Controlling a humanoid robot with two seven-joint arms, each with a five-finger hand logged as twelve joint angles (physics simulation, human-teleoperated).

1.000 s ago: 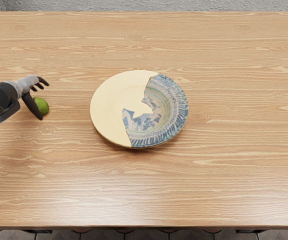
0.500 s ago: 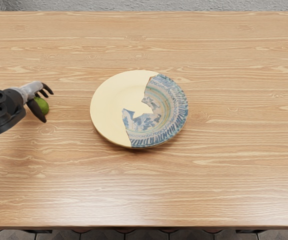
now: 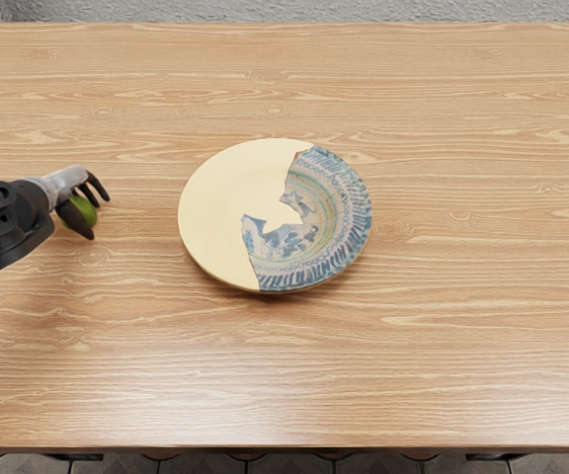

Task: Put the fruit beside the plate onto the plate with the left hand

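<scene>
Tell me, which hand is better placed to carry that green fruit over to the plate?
The left hand: its fingers curl around the green fruit, which sits on the table left of the plate. The right arm is nowhere in view.

No readable text, labels or numbers anywhere.

Left hand (image 3: 75,197) in from the edge, dark fingers curled around the small green round fruit (image 3: 85,209) on the light wooden bench (image 3: 443,336), well left of the round cream-and-blue patterned plate (image 3: 223,197).
</scene>
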